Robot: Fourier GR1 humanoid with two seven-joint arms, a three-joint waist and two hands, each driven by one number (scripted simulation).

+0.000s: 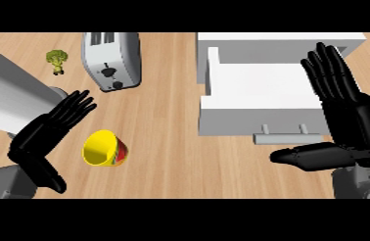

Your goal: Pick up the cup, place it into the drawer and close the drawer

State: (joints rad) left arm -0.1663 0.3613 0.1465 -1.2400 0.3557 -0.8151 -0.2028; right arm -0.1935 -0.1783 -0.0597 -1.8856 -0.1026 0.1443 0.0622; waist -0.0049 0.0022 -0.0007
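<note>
The light wooden counter [170,112] filled the view, cut off on every side. On it stood a white open drawer [253,93], pulled out from a white cabinet [274,39] whose far part ran out of sight at the top; the drawer's inside showed only bare white floor, and its right wall was hidden. A grey bar handle [285,133] stuck out from the drawer's front.

Far left of the drawer, a pale grey rounded shape [18,95] was cut by the view's edge, and what it was could not be made out. A silver two-slot toaster [112,54] lay left of the drawer, well apart from it, its back end cut off at the top.

The right hand [339,103] hung over the drawer's right side with fingers straight and spread, holding nothing, its thumb reaching out just in front of the handle; whether it touched the drawer could not be told. The left hand [51,125], far left of the drawer, was likewise flat and empty, fingers pointing toward the toaster.

The yellow cup [101,148], with a red and green pattern on its side, stood upright on the counter, well left of the drawer, near the left hand but apart from it. A small green broccoli floret [56,59] sat farthest left of the drawer, beyond the toaster
</note>
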